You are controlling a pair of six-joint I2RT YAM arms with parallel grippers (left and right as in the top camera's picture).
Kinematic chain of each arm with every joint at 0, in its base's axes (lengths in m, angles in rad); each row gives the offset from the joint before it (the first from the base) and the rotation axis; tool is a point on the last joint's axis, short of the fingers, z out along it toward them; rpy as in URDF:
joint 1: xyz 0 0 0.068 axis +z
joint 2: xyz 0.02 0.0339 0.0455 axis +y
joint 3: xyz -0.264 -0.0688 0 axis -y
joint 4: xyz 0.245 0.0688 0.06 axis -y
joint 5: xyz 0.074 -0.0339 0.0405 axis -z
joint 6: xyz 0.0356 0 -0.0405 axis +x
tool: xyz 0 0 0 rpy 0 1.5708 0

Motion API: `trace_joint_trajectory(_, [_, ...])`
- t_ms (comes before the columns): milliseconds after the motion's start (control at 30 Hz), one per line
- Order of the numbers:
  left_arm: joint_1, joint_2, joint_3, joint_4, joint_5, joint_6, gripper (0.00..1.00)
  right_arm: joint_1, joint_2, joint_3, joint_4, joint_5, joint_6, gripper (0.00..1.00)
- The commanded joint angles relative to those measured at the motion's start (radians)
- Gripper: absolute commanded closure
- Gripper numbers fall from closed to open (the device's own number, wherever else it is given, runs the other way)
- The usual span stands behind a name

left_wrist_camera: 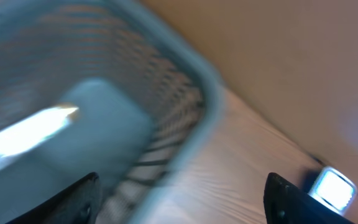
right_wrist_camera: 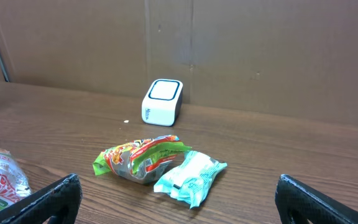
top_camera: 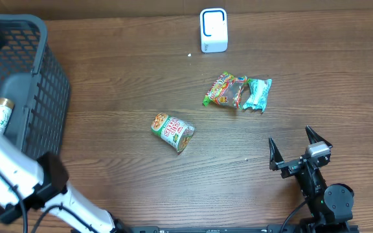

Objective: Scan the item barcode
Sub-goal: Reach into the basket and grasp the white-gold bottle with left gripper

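Gaping right gripper [top_camera: 289, 134] — empty, left gripper [left_wrist_camera: 182, 190] parted

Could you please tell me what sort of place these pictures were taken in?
Probably a mock shop checkout on a wooden table: a white barcode scanner, a dark mesh shopping basket, and packaged groceries such as a noodle cup and a snack packet.

A mock shop checkout on a wooden table [top_camera: 122, 84]: white barcode scanner [top_camera: 214, 30], mesh shopping basket [top_camera: 50, 87], packaged snacks [top_camera: 226, 90], cup noodles [top_camera: 173, 132], cardboard walls [right_wrist_camera: 260, 56] behind.
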Motion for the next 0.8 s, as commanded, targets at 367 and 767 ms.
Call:
trace_joint_trajectory(367, [0.167,0.17,-0.405,0.092,-0.221,0.291,0.23,0.004,-0.007,-0.011,0.006,0.007,0.003,0.0])
trace_joint_trajectory(767, [0.174,0.183,-0.646,0.28,-0.282,0.343,0.23,0.004,-0.007,-0.011,0.006,0.007,0.003,0.0])
